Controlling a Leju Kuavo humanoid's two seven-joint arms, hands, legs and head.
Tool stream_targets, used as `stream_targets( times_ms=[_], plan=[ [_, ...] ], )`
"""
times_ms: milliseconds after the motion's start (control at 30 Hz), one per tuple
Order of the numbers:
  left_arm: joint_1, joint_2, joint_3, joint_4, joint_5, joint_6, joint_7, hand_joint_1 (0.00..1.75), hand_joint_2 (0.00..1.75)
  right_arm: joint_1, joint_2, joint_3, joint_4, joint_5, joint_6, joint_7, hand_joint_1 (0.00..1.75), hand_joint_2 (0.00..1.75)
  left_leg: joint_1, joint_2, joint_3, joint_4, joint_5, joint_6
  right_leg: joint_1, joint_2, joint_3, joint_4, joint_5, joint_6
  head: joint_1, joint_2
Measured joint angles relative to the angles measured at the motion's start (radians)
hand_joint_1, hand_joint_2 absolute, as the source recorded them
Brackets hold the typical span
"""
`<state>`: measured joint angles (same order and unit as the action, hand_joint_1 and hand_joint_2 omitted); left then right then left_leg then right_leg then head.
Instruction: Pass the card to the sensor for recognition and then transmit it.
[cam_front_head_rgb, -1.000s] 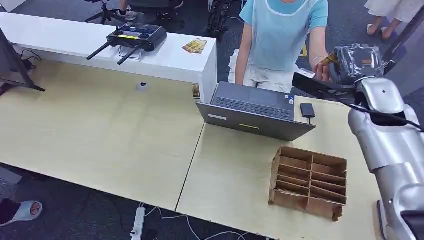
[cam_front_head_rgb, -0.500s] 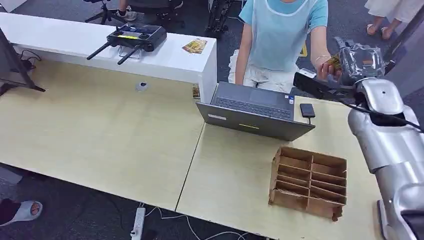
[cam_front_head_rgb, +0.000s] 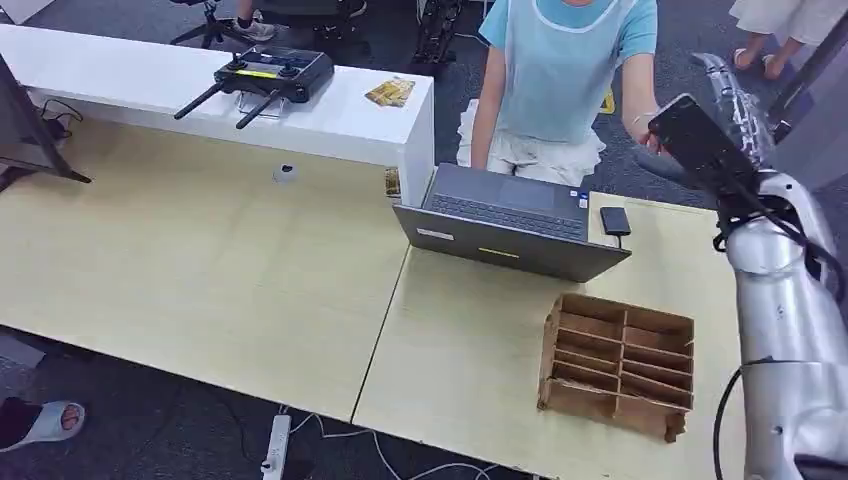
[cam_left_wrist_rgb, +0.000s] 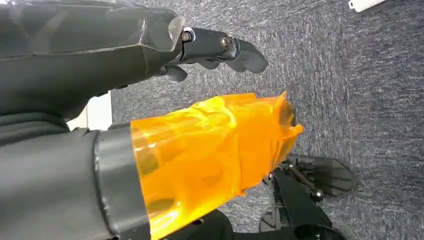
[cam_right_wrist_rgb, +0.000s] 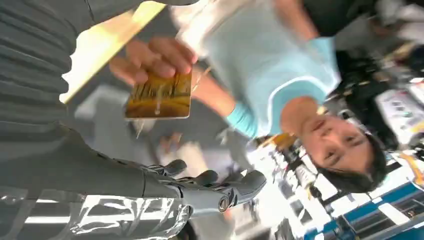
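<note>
While a person's fingers (cam_right_wrist_rgb: 150, 57) pinch the card (cam_right_wrist_rgb: 159, 95), the right hand (cam_right_wrist_rgb: 200, 192) (spread, empty) lies just beside it.

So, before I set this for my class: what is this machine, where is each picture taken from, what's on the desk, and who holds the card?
It is a humanoid robot with two arms. One picture looks down from its head; the other two come from wrist cameras. On the pale wooden desk sit a grey open laptop, a small black sensor box and a brown cardboard sorting tray. The right hand is raised toward a person in a light blue shirt, whose hand holds the gold picture card. The left hand hangs over grey carpet.
</note>
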<state>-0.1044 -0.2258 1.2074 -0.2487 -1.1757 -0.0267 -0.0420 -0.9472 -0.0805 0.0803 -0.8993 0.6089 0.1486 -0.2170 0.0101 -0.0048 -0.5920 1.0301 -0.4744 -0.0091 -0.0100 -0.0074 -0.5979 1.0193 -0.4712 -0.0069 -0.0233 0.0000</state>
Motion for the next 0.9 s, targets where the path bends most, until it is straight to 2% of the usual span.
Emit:
stream_targets(
  times_ms=[133,200,500,700,900],
  plan=[
    [0.001,0.003,0.000,0.000,0.003,0.004,0.001,0.00,0.00,0.079,0.008,-0.071,-0.095,-0.195,0.041,-0.027,0.00,1.75,0.000,0.000,0.000,0.000,0.000,0.000,0.000,0.000,0.000,0.000,0.000,0.000,0.000,0.000],
    [0.001,0.003,0.000,0.000,0.009,0.006,0.001,0.00,0.00,0.125,0.012,-0.091,-0.146,-0.245,0.046,-0.036,0.00,1.75,0.000,0.000,0.000,0.000,0.000,0.000,0.000,0.000,0.000,0.000,0.000,0.000,0.000,0.000],
    [0.005,-0.001,0.012,0.000,0.034,0.023,-0.002,0.00,0.00,0.433,0.035,-0.180,-0.541,-0.538,0.089,-0.095,0.00,1.75,0.000,-0.001,0.000,0.000,-0.001,0.000,0.000,-0.001,0.000,-0.001,-0.001,0.000,0.000,0.000],
    [0.009,-0.007,0.029,0.000,0.048,0.039,0.002,0.00,0.00,0.626,0.075,-0.230,-0.779,-0.593,0.104,-0.108,0.00,1.75,0.000,-0.001,-0.001,0.000,-0.002,0.000,0.000,0.000,0.000,-0.001,-0.002,0.000,0.000,0.000],
    [0.009,-0.008,0.039,0.000,0.064,0.042,-0.001,0.00,0.00,0.775,0.111,-0.240,-0.913,-0.581,0.105,-0.126,0.00,1.75,0.000,0.000,0.000,0.000,-0.002,0.000,0.000,0.000,0.000,-0.001,-0.002,0.000,0.000,0.000]
  ],
)
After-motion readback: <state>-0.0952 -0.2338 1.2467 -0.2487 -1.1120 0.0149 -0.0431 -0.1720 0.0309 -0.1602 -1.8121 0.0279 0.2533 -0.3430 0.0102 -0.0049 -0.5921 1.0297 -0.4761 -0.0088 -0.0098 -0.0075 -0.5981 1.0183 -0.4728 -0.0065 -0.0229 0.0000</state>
